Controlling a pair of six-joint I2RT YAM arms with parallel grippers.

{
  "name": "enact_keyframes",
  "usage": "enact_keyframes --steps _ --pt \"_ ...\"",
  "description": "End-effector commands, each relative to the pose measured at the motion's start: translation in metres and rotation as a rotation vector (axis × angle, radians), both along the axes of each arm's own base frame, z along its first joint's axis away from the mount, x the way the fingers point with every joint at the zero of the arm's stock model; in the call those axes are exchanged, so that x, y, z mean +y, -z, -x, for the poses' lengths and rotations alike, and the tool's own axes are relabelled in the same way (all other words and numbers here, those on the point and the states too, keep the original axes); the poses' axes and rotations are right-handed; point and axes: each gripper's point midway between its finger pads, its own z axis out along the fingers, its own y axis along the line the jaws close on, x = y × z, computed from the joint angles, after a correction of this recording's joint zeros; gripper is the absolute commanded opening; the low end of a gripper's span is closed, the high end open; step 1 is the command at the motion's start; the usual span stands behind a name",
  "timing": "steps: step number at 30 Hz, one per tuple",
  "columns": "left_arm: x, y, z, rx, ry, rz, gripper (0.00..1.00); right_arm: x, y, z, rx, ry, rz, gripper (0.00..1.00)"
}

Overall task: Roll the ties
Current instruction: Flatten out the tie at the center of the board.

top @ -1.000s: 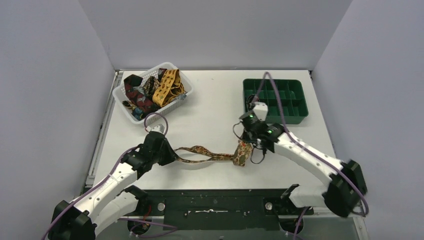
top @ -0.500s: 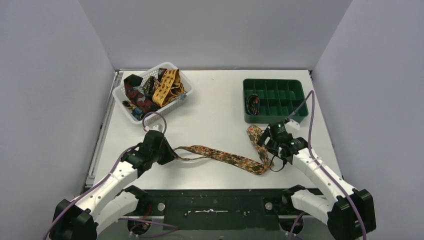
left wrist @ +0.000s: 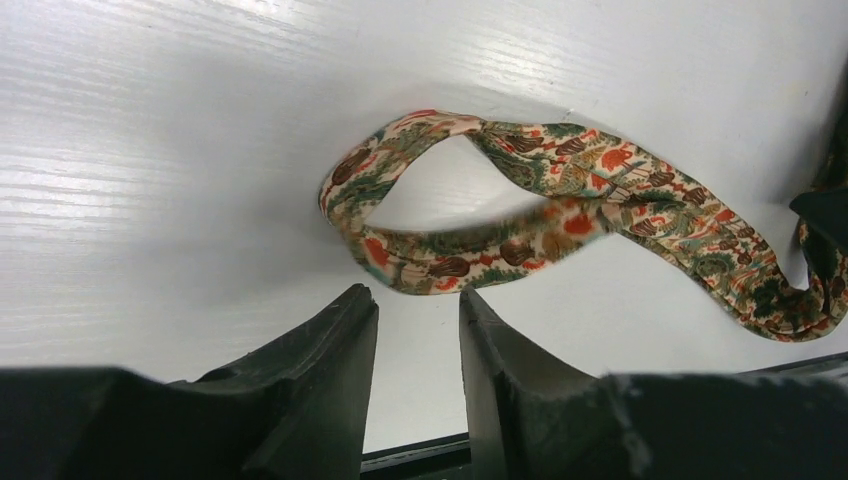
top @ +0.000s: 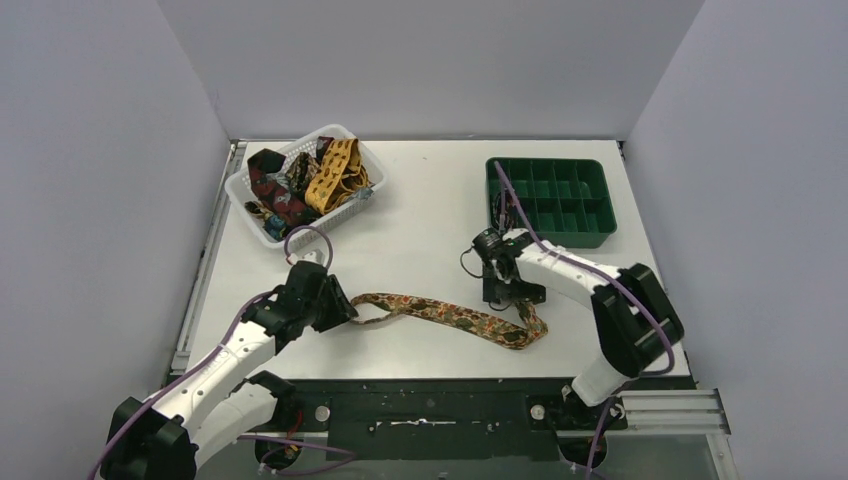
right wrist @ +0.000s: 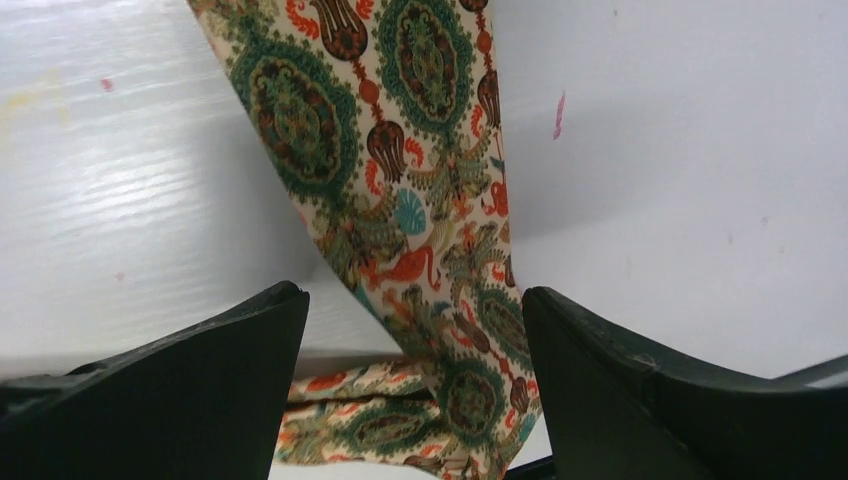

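One brown-orange patterned tie (top: 450,315) lies unrolled on the white table, its left end curled into a loop (left wrist: 400,200) and its right end folded over itself (right wrist: 400,420). My left gripper (top: 345,308) sits just short of that loop. Its jaws (left wrist: 415,295) stand slightly apart with only bare table between them. My right gripper (top: 512,293) hovers over the tie's right end, wide open (right wrist: 412,295), with the tie (right wrist: 420,200) lying on the table below and between the fingers, untouched. More ties (top: 335,175), dark red and mustard yellow, are heaped in a basket.
The white basket (top: 245,185) stands at the back left. A green compartment tray (top: 600,235) stands at the back right, just beyond the right arm. Purple cables loop off both arms. The black mounting rail runs along the near edge.
The right gripper opened and let the tie's end drop, swung out right, then came back over the tie's right end. The left jaws parted and released the narrow end. The tie now lies flat.
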Motion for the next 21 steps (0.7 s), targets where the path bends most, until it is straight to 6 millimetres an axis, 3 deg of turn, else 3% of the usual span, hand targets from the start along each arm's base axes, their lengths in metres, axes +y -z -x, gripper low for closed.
enact_keyframes --steps 1,7,11,15,21 --pt "0.002 -0.015 -0.010 -0.041 -0.012 -0.006 0.36 -0.022 -0.003 -0.017 -0.015 -0.031 0.238 0.79" --pt "0.012 -0.014 -0.011 -0.032 -0.027 -0.058 0.50 -0.019 0.018 -0.030 0.002 -0.053 0.261 0.66" --pt "0.011 -0.016 -0.017 -0.044 -0.024 -0.063 0.51 -0.017 0.036 -0.032 0.038 -0.069 0.208 0.52" --pt "0.008 -0.014 -0.020 -0.039 -0.007 -0.063 0.53 -0.019 0.049 -0.033 0.063 -0.052 0.100 0.32" --pt "0.005 -0.010 -0.022 -0.021 0.017 -0.067 0.53 0.000 0.061 -0.029 0.072 -0.081 -0.174 0.08"
